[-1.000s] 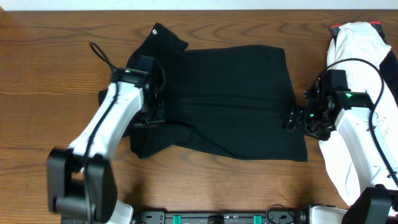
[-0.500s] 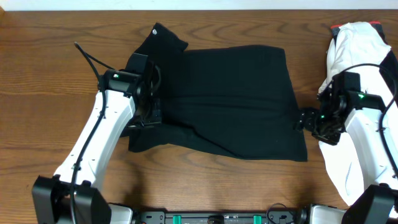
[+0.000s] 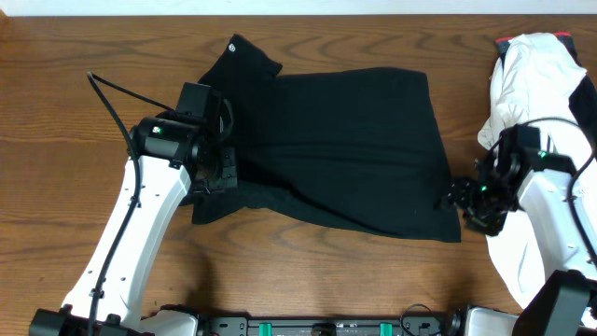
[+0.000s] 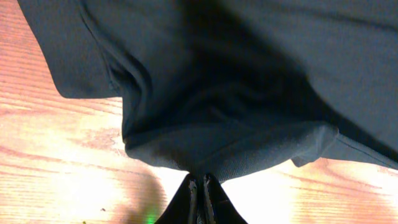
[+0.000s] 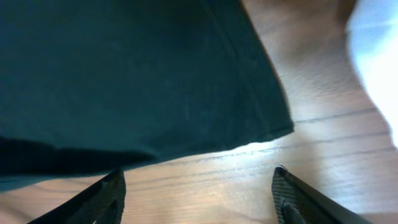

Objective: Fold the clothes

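Since the earlier frames the right hand [image 3: 457,198] has travelled down the garment's right edge to its lower hem corner, while the left hand [image 3: 224,173] has risen. The black T-shirt [image 3: 345,140] is spread out on the bench [image 3: 56,140], its near-left edge lifted by the left hand, long axis running from hand to hand. The left hand [image 4: 199,186] is closed, apparently pinching a fabric fold at its tips. The right hand [image 5: 198,174] is wide open and empty; the hem corner [image 5: 283,127] lies just ahead of its fingertips, untouched, so this hand is nearer.
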Robot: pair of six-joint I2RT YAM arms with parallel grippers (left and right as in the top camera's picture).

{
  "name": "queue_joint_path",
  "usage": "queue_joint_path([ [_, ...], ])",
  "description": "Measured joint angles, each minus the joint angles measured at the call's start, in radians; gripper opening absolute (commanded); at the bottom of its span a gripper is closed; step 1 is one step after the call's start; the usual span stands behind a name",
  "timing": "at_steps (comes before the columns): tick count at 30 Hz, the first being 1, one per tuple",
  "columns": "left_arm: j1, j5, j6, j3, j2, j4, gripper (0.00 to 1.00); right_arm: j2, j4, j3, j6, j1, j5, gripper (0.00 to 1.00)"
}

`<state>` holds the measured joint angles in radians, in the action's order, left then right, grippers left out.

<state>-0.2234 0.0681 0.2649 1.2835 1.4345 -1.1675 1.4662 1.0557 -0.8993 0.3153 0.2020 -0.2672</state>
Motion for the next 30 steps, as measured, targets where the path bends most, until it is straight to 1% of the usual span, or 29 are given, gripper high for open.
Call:
queue_joint_path([
  [4, 0.000, 0.001, 0.000, 0.000, 0.000, 0.000, 0.06, 0.000, -0.121, 0.112, 0.022, 0.000, -0.035, 0.72],
  [8, 0.000, 0.000, 0.000, 0.000, 0.000, 0.000, 0.06, 0.000, -0.221, 0.200, 0.047, 0.000, -0.068, 0.67],
  [15, 0.000, 0.000, 0.000, 0.000, 0.000, 0.000, 0.06, -0.010, -0.321, 0.266, 0.120, 0.000, -0.080, 0.60],
  [17, 0.000, 0.001, 0.000, 0.000, 0.000, 0.000, 0.06, -0.021, -0.336, 0.278, 0.142, 0.000, -0.075, 0.55],
  [19, 0.000, 0.000, 0.000, 0.000, 0.000, 0.000, 0.06, -0.031, -0.346, 0.289, 0.160, 0.000, -0.063, 0.53],
  [20, 0.000, 0.000, 0.000, 0.000, 0.000, 0.000, 0.06, -0.034, -0.351, 0.292, 0.165, 0.000, -0.060, 0.50],
  [23, 0.000, 0.001, 0.000, 0.000, 0.000, 0.000, 0.06, -0.038, -0.363, 0.302, 0.175, 0.000, -0.049, 0.34],
  [27, 0.000, 0.001, 0.000, 0.000, 0.000, -0.001, 0.06, -0.033, -0.389, 0.312, 0.182, 0.001, -0.045, 0.04],
  [28, 0.000, 0.001, 0.000, 0.000, 0.000, -0.002, 0.06, -0.032, -0.394, 0.314, 0.182, 0.001, -0.045, 0.01],
  [30, 0.000, 0.001, 0.000, 0.000, 0.000, -0.003, 0.06, -0.031, -0.407, 0.318, 0.182, 0.001, -0.051, 0.01],
])
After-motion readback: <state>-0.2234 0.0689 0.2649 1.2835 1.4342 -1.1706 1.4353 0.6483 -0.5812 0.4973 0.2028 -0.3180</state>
